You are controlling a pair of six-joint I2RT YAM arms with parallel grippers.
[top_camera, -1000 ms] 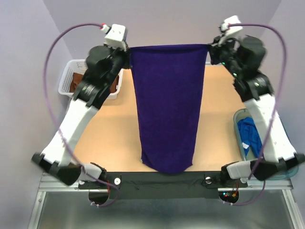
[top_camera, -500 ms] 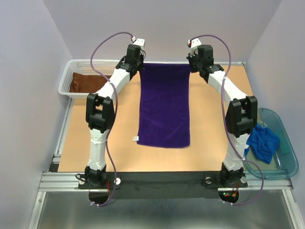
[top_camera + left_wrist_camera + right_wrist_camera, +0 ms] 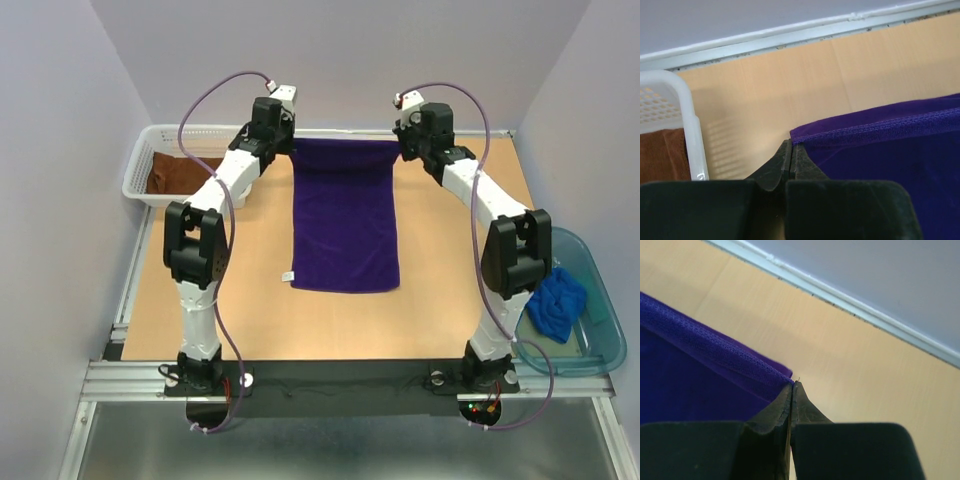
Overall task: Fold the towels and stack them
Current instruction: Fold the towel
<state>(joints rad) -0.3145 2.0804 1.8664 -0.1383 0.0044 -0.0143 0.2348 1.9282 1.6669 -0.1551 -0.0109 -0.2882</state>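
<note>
Purple towel (image 3: 345, 215) is held up with only its near part on the table (image 3: 450, 290), left gripper (image 3: 790, 150) and right gripper (image 3: 792, 389) each clamped on a far corner, so next up is probably pulling those corners nearward to fold it in half.

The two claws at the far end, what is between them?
The far edge of the purple towel, its corners pinched by the left claw and the right claw. The top view shows it.
</note>
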